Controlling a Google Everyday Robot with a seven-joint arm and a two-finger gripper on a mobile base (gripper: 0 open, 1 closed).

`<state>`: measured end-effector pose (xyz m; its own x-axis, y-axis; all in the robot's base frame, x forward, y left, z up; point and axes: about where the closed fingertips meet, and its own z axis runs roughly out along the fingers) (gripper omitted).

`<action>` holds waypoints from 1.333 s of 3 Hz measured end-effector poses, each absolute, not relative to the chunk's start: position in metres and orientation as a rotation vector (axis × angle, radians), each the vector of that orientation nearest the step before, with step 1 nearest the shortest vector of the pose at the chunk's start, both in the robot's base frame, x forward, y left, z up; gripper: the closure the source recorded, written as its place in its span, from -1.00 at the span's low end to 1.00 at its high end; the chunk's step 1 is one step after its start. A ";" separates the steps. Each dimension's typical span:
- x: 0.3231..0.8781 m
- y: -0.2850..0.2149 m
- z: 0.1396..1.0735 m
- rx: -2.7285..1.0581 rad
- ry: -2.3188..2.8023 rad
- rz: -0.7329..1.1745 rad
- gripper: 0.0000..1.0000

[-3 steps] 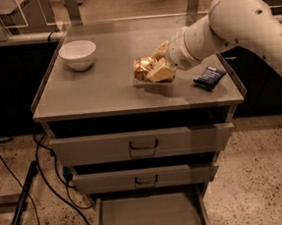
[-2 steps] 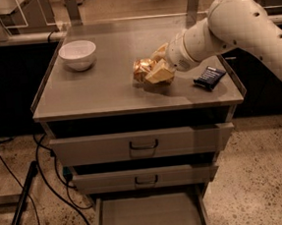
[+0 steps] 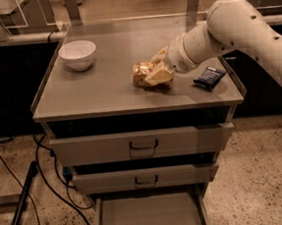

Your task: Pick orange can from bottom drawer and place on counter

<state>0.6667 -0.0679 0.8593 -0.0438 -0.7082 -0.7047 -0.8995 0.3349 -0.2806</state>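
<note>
The orange can (image 3: pixel 141 73) is a shiny orange-gold dented can. It rests on or just above the grey counter (image 3: pixel 109 87), near its middle. My gripper (image 3: pixel 153 74) reaches in from the right on the white arm and its pale fingers (image 3: pixel 160 75) are closed around the can. The bottom drawer (image 3: pixel 149 216) is pulled out below the cabinet and its flat grey floor shows nothing on it.
A white bowl (image 3: pixel 77 54) stands at the counter's back left. A dark blue flat packet (image 3: pixel 209 76) lies at the counter's right edge, under my arm. Two grey drawers with loop handles (image 3: pixel 144 145) are partly open. Cables and a dark bar (image 3: pixel 21 204) lie on the floor at left.
My gripper has shifted slightly left with the can. Nothing else has moved.
</note>
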 end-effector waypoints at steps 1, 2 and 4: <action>0.667 -0.068 0.859 -1.427 1.803 0.303 0.64; 0.664 -0.068 0.856 -1.408 1.823 0.319 0.16; 0.667 -0.069 0.854 -1.373 1.870 0.344 -0.93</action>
